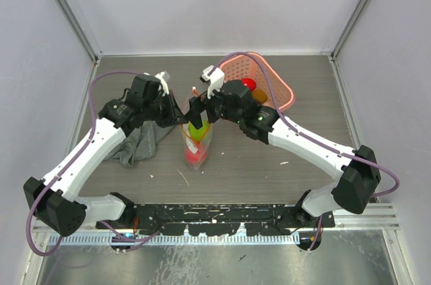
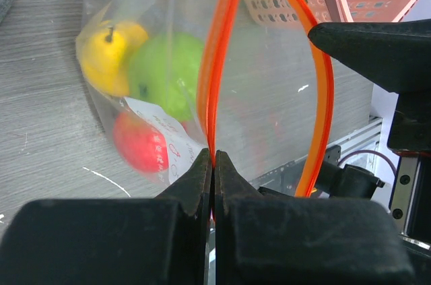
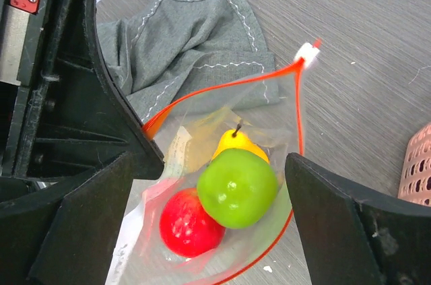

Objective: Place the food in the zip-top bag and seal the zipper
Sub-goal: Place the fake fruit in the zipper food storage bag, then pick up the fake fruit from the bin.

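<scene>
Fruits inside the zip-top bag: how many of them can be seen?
3. A green fruit lies in the middle of the zip-top bag, a yellow fruit partly behind it, and a red fruit beside it. Others may be hidden beneath them.

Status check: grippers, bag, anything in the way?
Left gripper shut on the zipper. Right gripper open over the mouth. Zip-top bag unsealed, three fruits inside. Nothing blocking.

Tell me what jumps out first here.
The clear zip-top bag at the centre of the table, with a green fruit, a yellow fruit and a red fruit inside. The left tool is shut on its red-orange zipper, while the right tool hangs open over the mouth.
</scene>
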### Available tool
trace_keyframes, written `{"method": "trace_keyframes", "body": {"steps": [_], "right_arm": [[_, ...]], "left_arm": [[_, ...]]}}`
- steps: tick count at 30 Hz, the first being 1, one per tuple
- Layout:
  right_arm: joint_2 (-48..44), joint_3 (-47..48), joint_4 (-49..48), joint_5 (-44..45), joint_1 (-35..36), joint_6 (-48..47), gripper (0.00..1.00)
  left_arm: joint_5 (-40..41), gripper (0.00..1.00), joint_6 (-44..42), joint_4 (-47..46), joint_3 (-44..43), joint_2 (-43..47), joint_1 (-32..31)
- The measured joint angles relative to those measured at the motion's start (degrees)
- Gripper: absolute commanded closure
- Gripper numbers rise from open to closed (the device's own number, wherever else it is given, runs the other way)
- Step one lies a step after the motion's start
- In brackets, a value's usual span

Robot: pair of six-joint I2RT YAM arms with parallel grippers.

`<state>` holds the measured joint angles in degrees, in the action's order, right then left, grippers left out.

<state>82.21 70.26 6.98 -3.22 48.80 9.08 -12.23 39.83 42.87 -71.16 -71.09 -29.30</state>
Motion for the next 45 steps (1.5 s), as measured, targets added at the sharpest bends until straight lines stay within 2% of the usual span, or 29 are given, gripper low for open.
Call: {"method": "trace_keyframes", "body": {"steps": [5, 15, 24, 33, 45], "right_arm": [[-1.07, 0.04, 1.16, 0.26, 0.00, -0.39, 0.02], [-2.82, 2.60, 9.29, 7.02, -1.90, -2.58, 0.03], [-3.98, 2.80, 16.02, 7.80, -14.34, -2.71, 0.02], [-3.26, 5.29, 21.88, 6.88, -25.07, -2.62, 0.00], [7.45, 7.89, 26.29, 4.11, -30.60, -2.47, 0.00]], "left_arm": [[0.02, 1.00, 0.00, -0.02, 0.26, 0.24, 0.00], [0.04, 1.00, -0.02, -0.02, 0.26, 0.50, 0.00], [1.29, 1.00, -0.52, 0.63, -0.35, 0.48, 0.00], [1.53, 1.00, -1.88, 1.57, -6.23, 0.07, 0.00], [1.05, 1.00, -1.84, 1.77, -5.84, -0.31, 0.00]]}}
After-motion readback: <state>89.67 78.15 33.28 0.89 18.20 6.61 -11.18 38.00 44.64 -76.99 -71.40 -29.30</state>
